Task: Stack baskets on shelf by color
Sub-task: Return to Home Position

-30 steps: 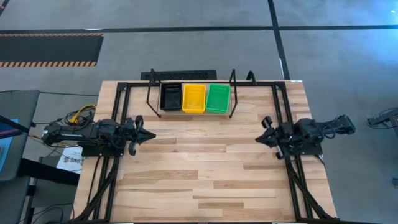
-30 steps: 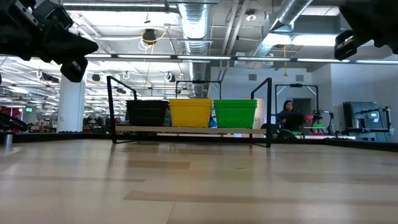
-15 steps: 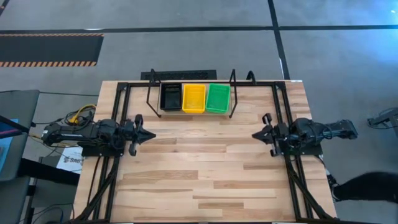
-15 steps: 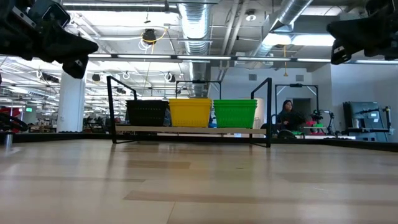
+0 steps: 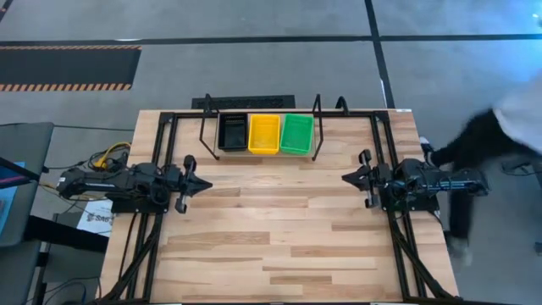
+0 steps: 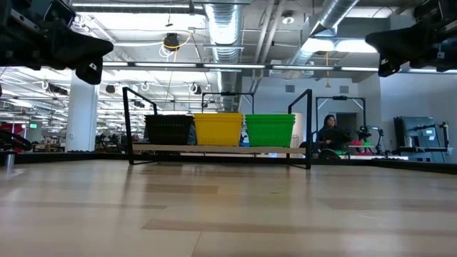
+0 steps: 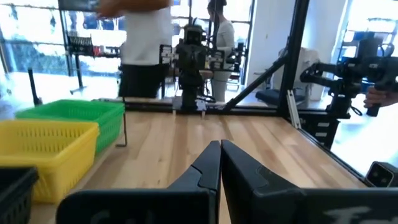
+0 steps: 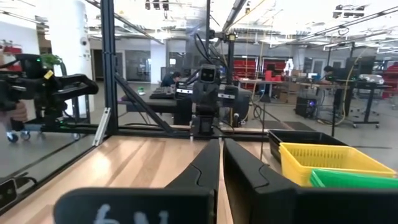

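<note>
Here the left gripper hangs over the left edge of the table, its fingers pressed together on nothing. The right gripper faces it from the right edge, fingers likewise together and empty.

Well apart from both, at the far edge between them, stands the shelf. On it the black basket, yellow basket and green basket sit side by side, touching, black nearest the left arm.

Pale marks on the right gripper's body are too blurred to read.

The low view shows the three colours level in height. The high view and the left wrist view show a blurred person just beside the table's right edge.
</note>
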{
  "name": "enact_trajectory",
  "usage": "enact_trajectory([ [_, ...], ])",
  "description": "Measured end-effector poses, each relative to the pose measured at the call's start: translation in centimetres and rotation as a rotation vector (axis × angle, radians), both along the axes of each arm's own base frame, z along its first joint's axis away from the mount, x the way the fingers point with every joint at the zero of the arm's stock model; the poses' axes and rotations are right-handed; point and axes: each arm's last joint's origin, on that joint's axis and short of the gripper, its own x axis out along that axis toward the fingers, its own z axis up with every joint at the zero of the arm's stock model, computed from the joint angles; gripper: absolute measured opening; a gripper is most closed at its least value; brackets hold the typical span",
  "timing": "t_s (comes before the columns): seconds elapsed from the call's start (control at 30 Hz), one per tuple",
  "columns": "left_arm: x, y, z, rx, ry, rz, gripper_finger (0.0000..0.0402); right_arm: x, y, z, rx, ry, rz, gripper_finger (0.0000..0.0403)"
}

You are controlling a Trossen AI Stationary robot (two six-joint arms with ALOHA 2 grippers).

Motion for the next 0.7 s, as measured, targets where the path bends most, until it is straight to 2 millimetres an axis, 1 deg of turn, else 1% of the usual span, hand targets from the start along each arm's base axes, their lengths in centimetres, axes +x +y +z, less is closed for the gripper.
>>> enact_trajectory([
  [0.2, -0.3, 0.0, 0.1, 0.037, -0.018, 0.002, 0.0000, 0.0, -0.3, 0.0, -0.051, -0.003, -0.040, 0.0043],
  [0.6, -0.4, 0.1, -0.1, 0.051, -0.009, 0.011, 0.0000, -0.1, -1.5, -0.1, -0.077, 0.002, -0.170, 0.0043],
  [0.7, -0.4, 0.0, -0.1, 0.042, -0.008, 0.010, 0.0000, -0.1, -1.6, -0.2, -0.051, 0.009, -0.140, 0.0043],
])
